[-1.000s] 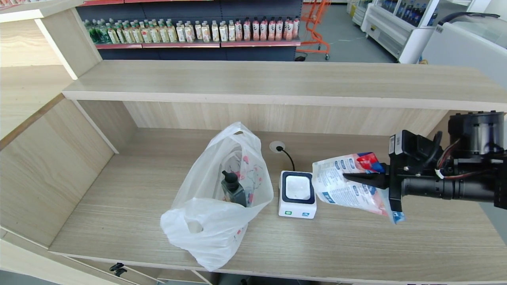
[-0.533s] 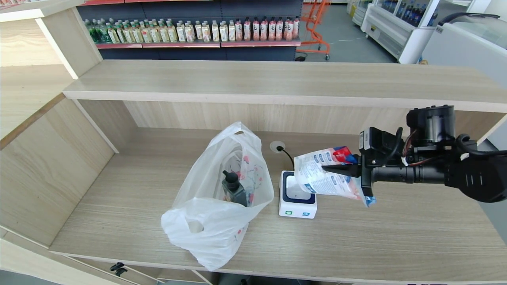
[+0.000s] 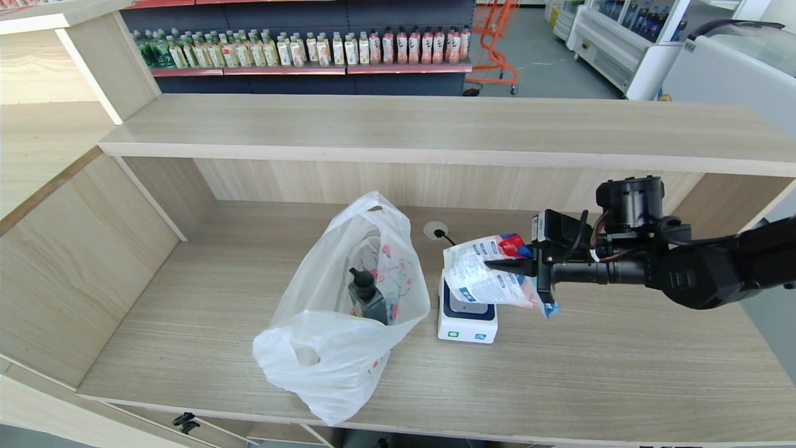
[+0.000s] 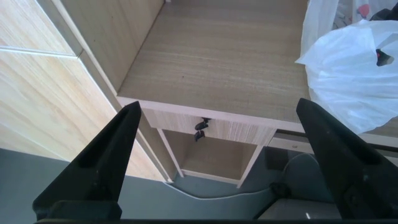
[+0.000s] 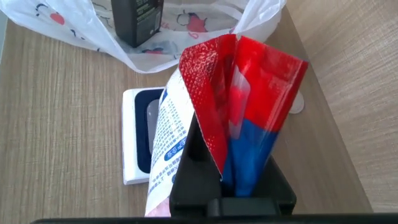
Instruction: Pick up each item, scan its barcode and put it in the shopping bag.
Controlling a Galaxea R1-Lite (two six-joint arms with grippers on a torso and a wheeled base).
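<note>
Counter of light wood-grain board (image 3: pixel 559 386) is carrying everything below the jaws. Thin white plastic shopping bag (image 3: pixel 336 367) is slumping on it beyond the right jaw tips, past the scanner, mouth gaping upward. Floppy white, red and blue printed plastic pouch (image 3: pixel 482 280) is hanging from the right gripper (image 3: pixel 510 267); the jaws are pinching its red-blue end, and the free white end is sticking out ahead of the tips. White square barcode scanner with dark blue-framed window (image 3: pixel 466 323) is sitting directly under that free end. Dark plastic bottle with pump top (image 3: pixel 367 298) is standing inside the bag. Left gripper (image 4: pixel 214 155) is hanging off the counter's front edge, jaws spread wide around nothing, bag (image 4: pixel 354 68) off to one side.

Risks, judging from here: the pouch is sagging and creasing, so its barcode may be facing away from the window and failing to read; the narrow end-pinch may be letting it slip; at drop-off the soft bag rim may be folding inward, or the pouch may be knocking the bottle.
</note>
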